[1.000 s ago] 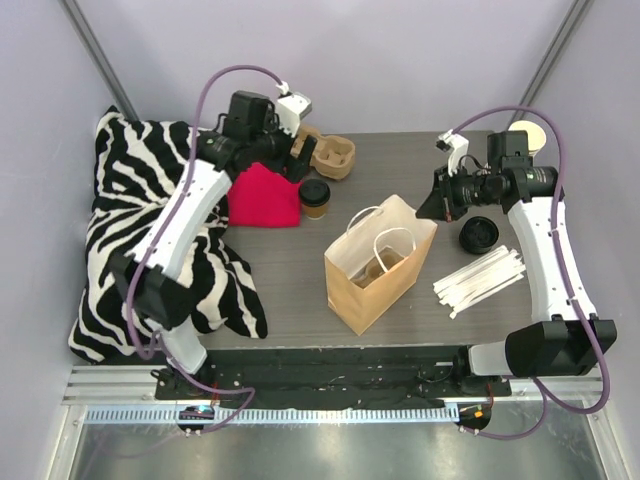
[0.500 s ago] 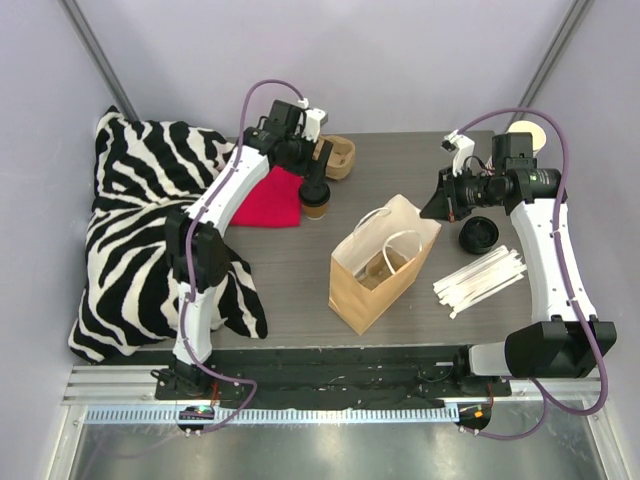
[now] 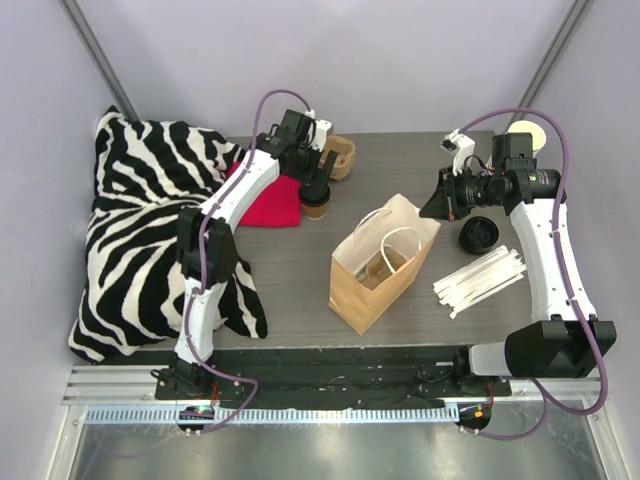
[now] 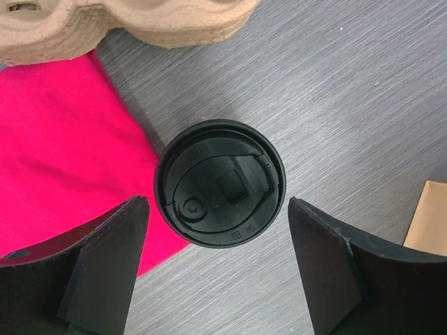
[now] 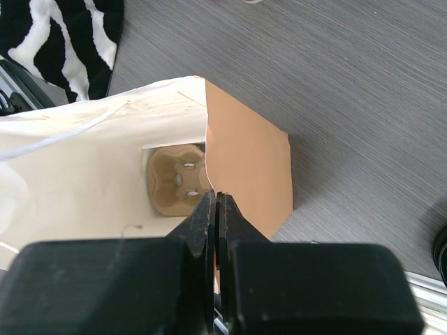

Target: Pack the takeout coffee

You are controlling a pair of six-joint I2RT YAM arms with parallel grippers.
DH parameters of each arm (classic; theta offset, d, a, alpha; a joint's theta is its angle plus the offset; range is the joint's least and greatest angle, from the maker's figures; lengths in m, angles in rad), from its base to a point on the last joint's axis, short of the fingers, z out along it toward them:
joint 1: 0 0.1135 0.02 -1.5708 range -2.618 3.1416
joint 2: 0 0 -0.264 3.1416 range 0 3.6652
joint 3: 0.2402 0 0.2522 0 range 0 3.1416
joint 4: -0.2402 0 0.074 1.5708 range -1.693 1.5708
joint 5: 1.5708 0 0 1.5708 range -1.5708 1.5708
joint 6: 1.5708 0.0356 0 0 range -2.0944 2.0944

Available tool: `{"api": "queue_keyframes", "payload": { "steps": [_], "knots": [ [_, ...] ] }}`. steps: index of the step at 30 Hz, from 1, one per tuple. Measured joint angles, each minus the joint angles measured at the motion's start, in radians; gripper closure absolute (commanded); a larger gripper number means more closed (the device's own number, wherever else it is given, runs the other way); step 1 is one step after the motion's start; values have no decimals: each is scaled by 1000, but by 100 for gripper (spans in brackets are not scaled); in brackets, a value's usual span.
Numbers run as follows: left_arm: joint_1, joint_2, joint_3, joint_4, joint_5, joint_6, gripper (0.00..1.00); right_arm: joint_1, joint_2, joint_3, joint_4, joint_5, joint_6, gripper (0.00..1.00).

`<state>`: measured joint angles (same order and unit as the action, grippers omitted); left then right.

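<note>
The takeout coffee (image 3: 316, 206), a small tan cup with a black lid (image 4: 219, 183), stands upright on the table at the edge of a red cloth (image 4: 56, 139). My left gripper (image 3: 314, 186) hangs directly over it, pointing down and open. In the left wrist view the left gripper (image 4: 215, 204) has a finger on each side of the lid, neither touching. The right gripper (image 5: 215, 197) is shut on the top rim of the brown paper bag (image 3: 378, 268), holding its mouth open. A pulp carrier (image 5: 176, 181) lies at the bottom of the bag (image 5: 248, 157).
Another pulp cup carrier (image 3: 338, 155) sits at the back beside the red cloth (image 3: 270, 200). A zebra-striped cushion (image 3: 140, 230) covers the left side. White straws (image 3: 480, 280) and a loose black lid (image 3: 478, 234) lie right of the bag. A cup stack (image 3: 527, 135) stands far right.
My left arm has swung from the back left to just above the coffee, its jaws narrowing slightly. The bag's top has shifted a little; the right gripper has stayed shut on its rim.
</note>
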<state>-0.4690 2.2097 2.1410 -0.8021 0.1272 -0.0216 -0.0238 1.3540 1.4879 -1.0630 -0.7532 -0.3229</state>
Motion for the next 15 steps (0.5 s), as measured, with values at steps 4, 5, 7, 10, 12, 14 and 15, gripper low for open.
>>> {"api": "queue_keyframes", "payload": {
  "steps": [4, 5, 7, 10, 12, 14, 15],
  "knots": [
    [-9, 1, 0, 2, -11, 1, 16, 0, 0, 0, 0, 0, 4, 99],
    [-12, 2, 0, 2, -15, 2, 16, 0, 0, 0, 0, 0, 5, 99],
    [-18, 6, 0, 3, -24, 3, 16, 0, 0, 0, 0, 0, 7, 99],
    [-27, 17, 0, 4, -31, 3, 16, 0, 0, 0, 0, 0, 8, 99],
    [-29, 25, 0, 4, -34, 3, 16, 0, 0, 0, 0, 0, 8, 99],
    [-33, 34, 0, 6, -42, 7, 16, 0, 0, 0, 0, 0, 8, 99],
    [-33, 34, 0, 11, -46, 7, 16, 0, 0, 0, 0, 0, 8, 99]
  ]
}}
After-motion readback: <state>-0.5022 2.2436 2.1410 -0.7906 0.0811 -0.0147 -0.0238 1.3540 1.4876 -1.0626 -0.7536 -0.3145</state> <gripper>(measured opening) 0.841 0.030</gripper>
